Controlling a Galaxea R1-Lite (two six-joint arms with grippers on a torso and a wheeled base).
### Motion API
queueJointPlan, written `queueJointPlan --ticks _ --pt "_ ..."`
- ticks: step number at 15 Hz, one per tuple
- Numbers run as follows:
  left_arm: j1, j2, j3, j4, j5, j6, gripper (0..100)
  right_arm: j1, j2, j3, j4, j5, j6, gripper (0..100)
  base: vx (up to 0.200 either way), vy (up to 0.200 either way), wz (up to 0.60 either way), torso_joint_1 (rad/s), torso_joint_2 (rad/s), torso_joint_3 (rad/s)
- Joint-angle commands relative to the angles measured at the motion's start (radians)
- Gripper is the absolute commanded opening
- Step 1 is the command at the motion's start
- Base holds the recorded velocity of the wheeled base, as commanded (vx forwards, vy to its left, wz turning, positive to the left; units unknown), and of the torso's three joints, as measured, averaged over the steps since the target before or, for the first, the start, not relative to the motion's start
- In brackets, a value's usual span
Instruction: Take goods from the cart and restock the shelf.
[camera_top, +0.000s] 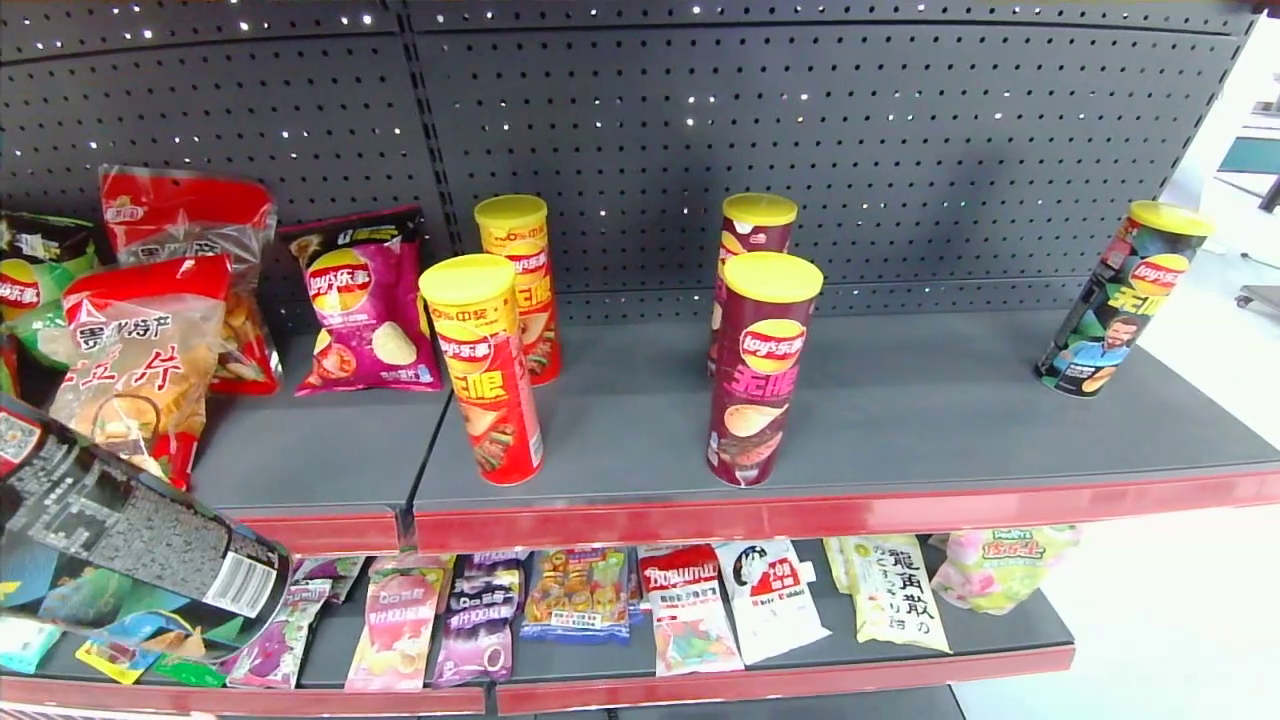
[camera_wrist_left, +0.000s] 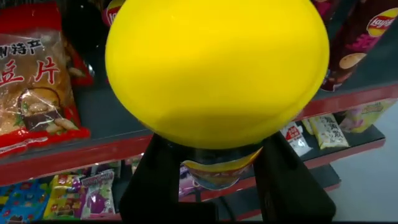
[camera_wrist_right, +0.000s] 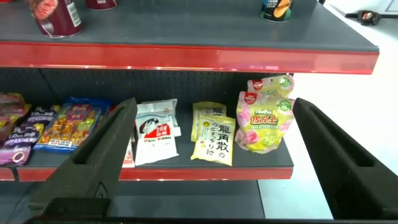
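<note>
A black chips can with a yellow lid (camera_wrist_left: 217, 68) is held in my left gripper (camera_wrist_left: 217, 171), whose dark fingers (camera_wrist_left: 155, 186) are shut on its sides. In the head view this can (camera_top: 130, 540) lies tilted at the lower left, in front of the upper shelf's (camera_top: 900, 420) red front edge. On that shelf stand two red cans (camera_top: 485, 370), two maroon cans (camera_top: 760, 370) and a matching black can (camera_top: 1120, 300) at the far right. My right gripper (camera_wrist_right: 214, 124) is open and holds nothing, low in front of the lower shelf (camera_wrist_right: 186, 173).
Snack bags (camera_top: 140, 360) and a purple chips bag (camera_top: 365, 305) fill the upper shelf's left end. Flat packets (camera_top: 690, 605) lie in a row on the lower shelf. A bare stretch of upper shelf lies between the maroon cans and the far-right can.
</note>
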Motion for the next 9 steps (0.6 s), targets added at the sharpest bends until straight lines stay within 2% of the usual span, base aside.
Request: queueJointPlan --ticks 1,2,5,6,9 --pt "0.003 0.019 -0.002 0.000 0.012 0.007 0 0.001 0.001 0.000 0.000 -0.002 -0.002 100 0.000 0.000 0.00 0.000 0.00 0.000" --pt "0.005 0.021 -0.004 0.000 0.021 0.018 0 0.001 0.001 0.000 0.002 -0.002 -0.005 100 0.000 0.000 0.00 0.000 0.00 0.000" --pt "0.005 0.022 -0.011 0.000 0.116 0.073 0 0.001 0.001 0.000 0.000 0.001 -0.009 100 0.000 0.000 0.00 0.000 0.00 0.000" --pt "0.005 0.033 -0.011 -0.002 0.190 0.111 0 0.001 0.001 0.000 0.002 0.001 -0.011 100 0.000 0.000 0.00 0.000 0.00 0.000" --pt "0.005 0.044 0.016 0.010 0.213 0.113 0 0.001 0.001 -0.002 0.000 0.001 -0.011 100 0.000 0.000 0.00 0.000 0.00 0.000"
